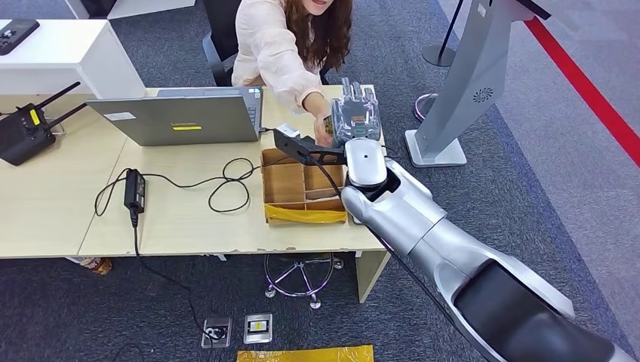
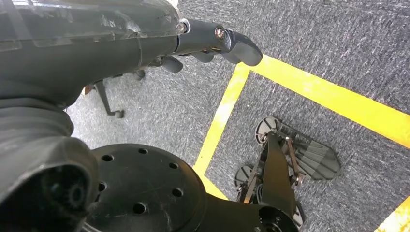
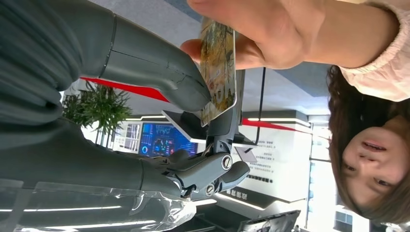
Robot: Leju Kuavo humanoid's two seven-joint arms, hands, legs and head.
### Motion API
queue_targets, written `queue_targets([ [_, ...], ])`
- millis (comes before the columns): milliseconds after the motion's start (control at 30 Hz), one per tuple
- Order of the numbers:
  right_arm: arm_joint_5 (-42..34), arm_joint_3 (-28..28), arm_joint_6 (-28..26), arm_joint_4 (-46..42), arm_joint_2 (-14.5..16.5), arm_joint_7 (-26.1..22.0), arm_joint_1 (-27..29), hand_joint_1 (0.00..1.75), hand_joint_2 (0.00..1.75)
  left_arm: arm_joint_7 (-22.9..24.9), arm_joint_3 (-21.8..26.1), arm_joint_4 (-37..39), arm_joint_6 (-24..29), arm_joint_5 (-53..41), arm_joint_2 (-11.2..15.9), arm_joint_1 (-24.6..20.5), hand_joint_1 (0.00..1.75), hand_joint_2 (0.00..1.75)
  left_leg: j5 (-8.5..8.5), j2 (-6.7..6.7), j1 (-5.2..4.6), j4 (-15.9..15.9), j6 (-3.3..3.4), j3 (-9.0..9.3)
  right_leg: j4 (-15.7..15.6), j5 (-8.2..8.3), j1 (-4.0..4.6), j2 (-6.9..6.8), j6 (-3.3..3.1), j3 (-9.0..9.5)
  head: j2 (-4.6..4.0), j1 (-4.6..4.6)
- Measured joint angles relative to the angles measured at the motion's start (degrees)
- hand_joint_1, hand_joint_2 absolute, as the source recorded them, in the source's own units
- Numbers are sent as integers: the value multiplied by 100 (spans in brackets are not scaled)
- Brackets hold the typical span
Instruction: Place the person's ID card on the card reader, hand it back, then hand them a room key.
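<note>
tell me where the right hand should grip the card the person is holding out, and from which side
Probably the free end of the card, opposite the person's hand, which pinches the other end. The card is thin and flat, so pinch its two faces: the right hand has its thumb against one face already, fingers apart from it.

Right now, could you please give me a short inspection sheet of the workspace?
Surface: pale wooden desk.
Job's things: card touched by the right hand's thumb and gripped by the person's hand; compartmented cardboard box.
Clutter: open laptop, black radio unit.
Hands: right hand raised at the card; left hand hangs over the floor, holding nothing.
Cables: black power adapter with looped cord.
Surroundings: grey carpet, yellow floor tape, grey kiosk stand.
</note>
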Motion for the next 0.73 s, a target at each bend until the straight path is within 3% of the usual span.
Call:
queue_targets([
  [67, -11, 0, -7, 12, 0, 0, 0, 175, 175, 0, 0, 0, 20, -13, 0, 0, 0, 0, 0, 0, 0, 0, 0, 0, 0, 0, 0, 0, 0, 0, 1, 0],
  [133, -26, 0, -20, 24, 0, 1, 1, 91, 175, 0, 0, 0, 37, -27, 0, 0, 0, 0, 0, 0, 0, 0, 0, 0, 0, 0, 0, 0, 0, 0, 1, -1],
  [200, -35, 0, -39, 42, -1, 4, 3, 4, 87, 0, 0, 0, 50, -42, 0, -1, 0, 0, 0, 0, 0, 0, 0, 0, 0, 0, 0, 0, 0, 0, 1, 0],
  [267, -10, 0, -87, 51, -7, -10, 5, 0, 0, 0, -1, 0, 58, -57, -1, -1, 0, 0, 0, 0, 0, 0, 0, 0, 0, 0, 0, 0, 0, 0, 0, 0],
  [733, 66, 7, -217, 53, -55, -166, 42, 0, 0, 76, -2, -3, 120, -43, 9, -2, 0, 0, 0, 0, 0, 0, 0, 1, 0, 0, 0, 1, 0, -1, 0, 1],
])
